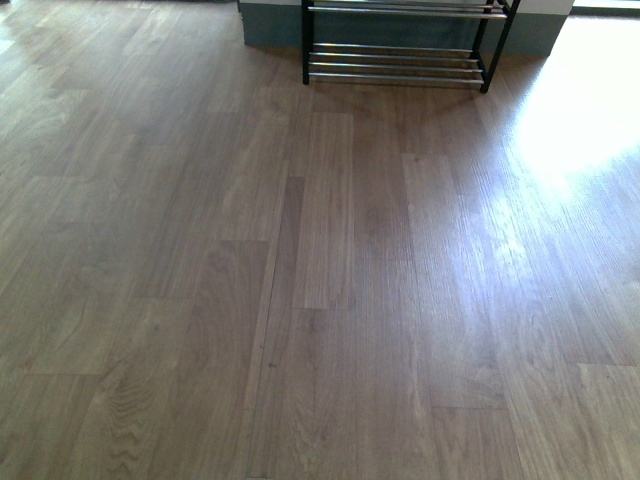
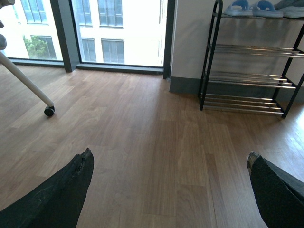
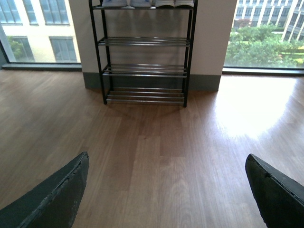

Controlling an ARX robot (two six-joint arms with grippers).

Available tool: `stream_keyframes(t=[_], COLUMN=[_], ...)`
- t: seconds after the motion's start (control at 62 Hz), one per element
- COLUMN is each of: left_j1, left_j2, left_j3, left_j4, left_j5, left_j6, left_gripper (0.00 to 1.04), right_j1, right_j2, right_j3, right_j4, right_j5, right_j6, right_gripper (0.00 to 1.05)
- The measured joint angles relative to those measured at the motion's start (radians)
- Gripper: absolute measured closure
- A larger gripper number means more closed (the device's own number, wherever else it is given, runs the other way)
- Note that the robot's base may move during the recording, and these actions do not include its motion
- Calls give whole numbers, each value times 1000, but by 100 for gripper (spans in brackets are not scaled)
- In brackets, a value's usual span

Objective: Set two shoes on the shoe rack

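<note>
- The shoe rack (image 3: 144,52) stands against the wall between two windows; its top tier already carries footwear: pale blue slides (image 2: 253,8) in the left wrist view, white soles (image 3: 147,3) in the right wrist view.
- The three lower tiers look bare, and no shoe lies on the wooden floor (image 1: 320,300) in any view.
- The left gripper (image 2: 168,161) and right gripper (image 3: 166,164) both have jaws spread wide, holding nothing.
- Risk: with both arms well away from the rack and no loose shoe visible, a reach could disturb the pairs already placed.
- A wheeled leg (image 2: 28,80) stands near the window.
</note>
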Motion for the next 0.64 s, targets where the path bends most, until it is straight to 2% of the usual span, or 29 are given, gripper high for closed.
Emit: stream_keyframes(t=[0.645], left_j1=[0], left_j2=[0], left_j3=[0], left_j4=[0], left_j5=[0], left_j6=[0], left_gripper=[9], right_j1=[0], right_j2=[0], right_j3=[0], right_j4=[0], right_j5=[0], right_j6=[0], right_gripper=[9])
